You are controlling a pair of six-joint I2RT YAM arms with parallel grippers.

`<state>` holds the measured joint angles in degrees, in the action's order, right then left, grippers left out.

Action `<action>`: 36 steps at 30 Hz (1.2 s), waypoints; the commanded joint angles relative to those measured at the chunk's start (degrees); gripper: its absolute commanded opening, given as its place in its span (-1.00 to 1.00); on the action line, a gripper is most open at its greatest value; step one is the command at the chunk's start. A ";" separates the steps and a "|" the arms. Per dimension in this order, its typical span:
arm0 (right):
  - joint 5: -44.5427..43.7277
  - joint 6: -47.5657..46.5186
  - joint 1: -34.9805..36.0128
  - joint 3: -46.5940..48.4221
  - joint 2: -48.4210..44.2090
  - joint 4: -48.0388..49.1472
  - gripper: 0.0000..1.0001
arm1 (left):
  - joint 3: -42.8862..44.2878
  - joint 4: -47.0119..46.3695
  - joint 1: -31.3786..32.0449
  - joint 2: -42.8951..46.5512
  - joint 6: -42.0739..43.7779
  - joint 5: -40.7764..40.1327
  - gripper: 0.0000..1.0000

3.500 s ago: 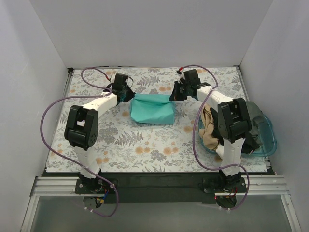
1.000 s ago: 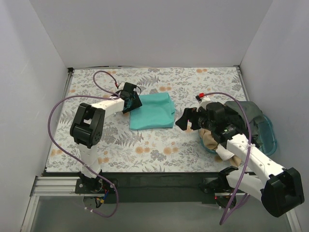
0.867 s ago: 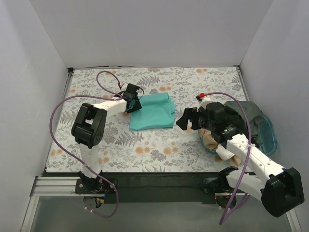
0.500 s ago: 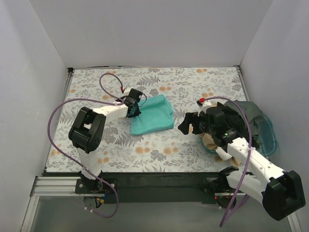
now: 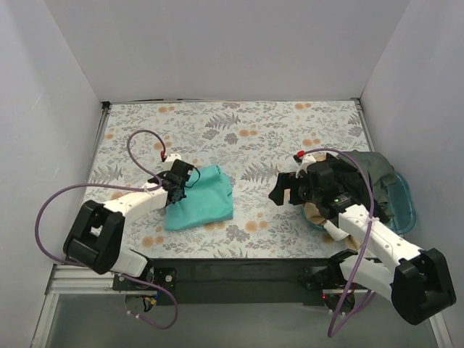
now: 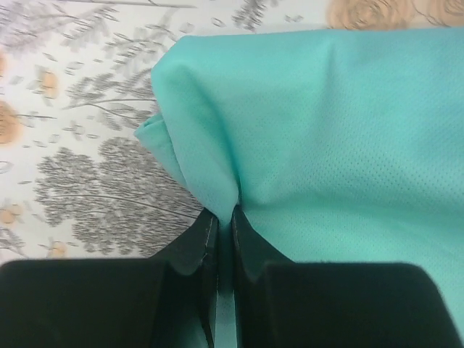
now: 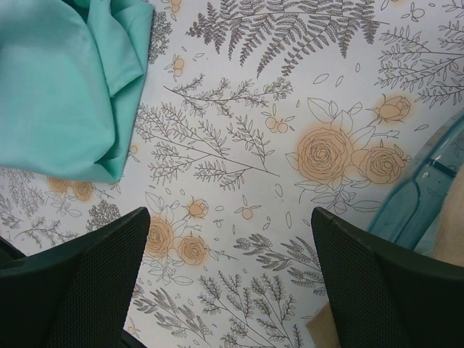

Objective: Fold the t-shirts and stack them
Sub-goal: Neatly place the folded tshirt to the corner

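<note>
A folded teal t-shirt (image 5: 199,205) lies on the floral table near the front left. My left gripper (image 5: 176,187) is shut on its left edge; in the left wrist view the teal t-shirt (image 6: 341,130) puckers into a ridge pinched between the black fingers (image 6: 199,246). My right gripper (image 5: 279,190) hovers open over the table right of centre, holding nothing, with the teal t-shirt (image 7: 65,80) at the upper left of its wrist view. Beige and dark t-shirts (image 5: 322,214) sit bunched in the blue tub.
The translucent blue tub (image 5: 403,210) stands at the right edge of the table, partly under the right arm; its rim (image 7: 424,196) shows close to the right fingers. White walls enclose the table on three sides. Purple cables loop from both arms.
My left gripper closed on the teal t-shirt's edge and dragged it from the middle of the table toward the front left. The right arm let go of the t-shirt and moved back toward the tub.
</note>
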<state>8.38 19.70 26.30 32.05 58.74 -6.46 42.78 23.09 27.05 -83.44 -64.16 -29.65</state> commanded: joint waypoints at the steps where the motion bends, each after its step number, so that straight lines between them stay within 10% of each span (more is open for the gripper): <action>1: 0.94 -0.72 -0.29 0.29 0.14 0.48 0.97 | -3.05 -4.80 -1.12 6.78 4.64 -11.29 -1.00; 12: 1.72 -0.28 -0.82 -0.23 2.69 1.80 0.97 | -4.47 -28.70 -13.24 5.59 29.95 -18.15 -1.00; 21: 4.98 -0.10 -1.43 -1.82 3.84 3.12 0.97 | -3.85 -39.08 -24.49 5.66 45.42 -5.43 -1.00; 36: 4.62 -0.45 -2.13 -2.35 4.80 3.29 0.97 | -2.27 -47.35 -36.01 -3.57 47.28 -3.84 -1.00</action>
<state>13.58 19.51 25.04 31.29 62.35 -1.45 38.74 -19.64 -8.16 -86.94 -18.31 -33.41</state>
